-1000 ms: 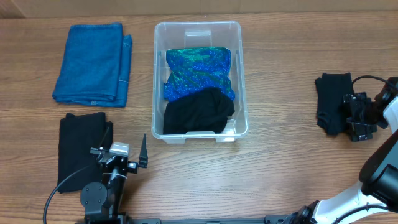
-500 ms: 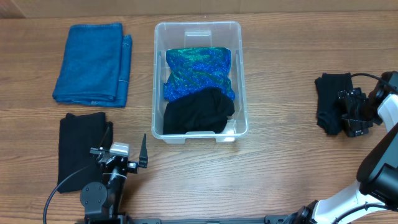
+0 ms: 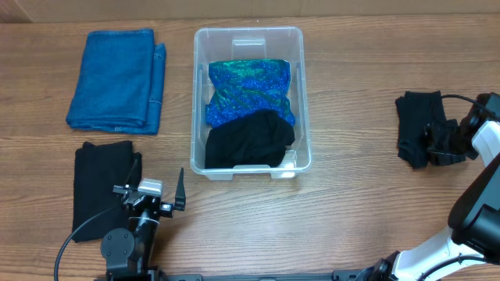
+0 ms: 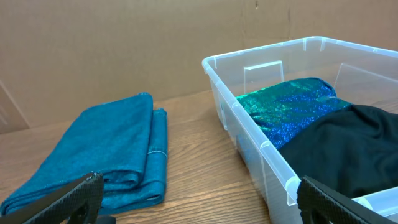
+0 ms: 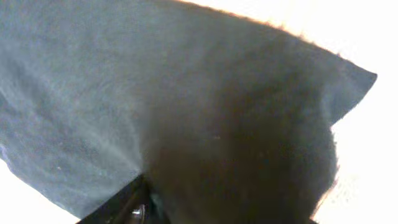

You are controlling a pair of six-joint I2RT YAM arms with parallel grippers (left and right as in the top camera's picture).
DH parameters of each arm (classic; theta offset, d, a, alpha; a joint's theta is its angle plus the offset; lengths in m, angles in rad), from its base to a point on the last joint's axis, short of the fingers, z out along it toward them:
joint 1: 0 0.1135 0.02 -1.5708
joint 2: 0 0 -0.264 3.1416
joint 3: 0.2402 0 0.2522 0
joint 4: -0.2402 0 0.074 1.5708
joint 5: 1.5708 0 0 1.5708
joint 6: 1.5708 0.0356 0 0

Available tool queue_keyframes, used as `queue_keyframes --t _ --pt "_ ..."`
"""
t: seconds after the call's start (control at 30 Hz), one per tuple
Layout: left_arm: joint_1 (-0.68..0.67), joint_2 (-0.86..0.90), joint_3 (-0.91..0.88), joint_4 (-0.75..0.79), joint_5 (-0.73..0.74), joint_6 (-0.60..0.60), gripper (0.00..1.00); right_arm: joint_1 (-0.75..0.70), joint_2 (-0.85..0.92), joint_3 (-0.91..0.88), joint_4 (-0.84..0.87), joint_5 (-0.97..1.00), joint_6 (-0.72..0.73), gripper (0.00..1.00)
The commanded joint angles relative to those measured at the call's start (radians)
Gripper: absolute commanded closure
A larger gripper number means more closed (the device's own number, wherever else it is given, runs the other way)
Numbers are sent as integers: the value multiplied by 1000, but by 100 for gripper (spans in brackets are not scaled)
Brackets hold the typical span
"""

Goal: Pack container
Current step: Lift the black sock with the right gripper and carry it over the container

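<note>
The clear container (image 3: 195, 101) stands in the middle of the table, holding a shiny blue-green cloth (image 3: 250, 90) and a black cloth (image 3: 248, 140). In the left wrist view its rim (image 4: 249, 118) is at the right. My left gripper (image 3: 150, 187) rests open near the front edge, beside a folded black cloth (image 3: 100, 183). At the far right my right gripper (image 3: 439, 145) is pressed into another black cloth (image 3: 414, 117) and closing on its near edge. That cloth (image 5: 236, 124) fills the right wrist view, and only one finger (image 5: 121, 202) shows.
A folded blue towel (image 3: 117, 78) lies at the back left, also seen in the left wrist view (image 4: 106, 155). A brown wall runs behind the table. The right arm's white base (image 3: 469, 234) stands at the front right.
My right gripper has slid left onto the black cloth at the far right and is closing on it. The left arm and the container's contents have not moved.
</note>
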Motion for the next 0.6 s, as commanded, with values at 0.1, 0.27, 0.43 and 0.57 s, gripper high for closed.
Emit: queue_keyframes --t 0.1,0.27,0.43,0.57 --pt "5 -10 -3 2 -5 -11 0 1 -6 26 14 -142 3 68" --pt "5 -10 -3 2 -6 -11 0 1 -7 132 -16 -451 -70 96" --pt "5 -10 -3 2 -6 -11 0 13 -19 259 -125 -760 -225 96" --pt "5 -10 -3 2 -5 -11 0 58 -70 369 -258 -832 -311 96"
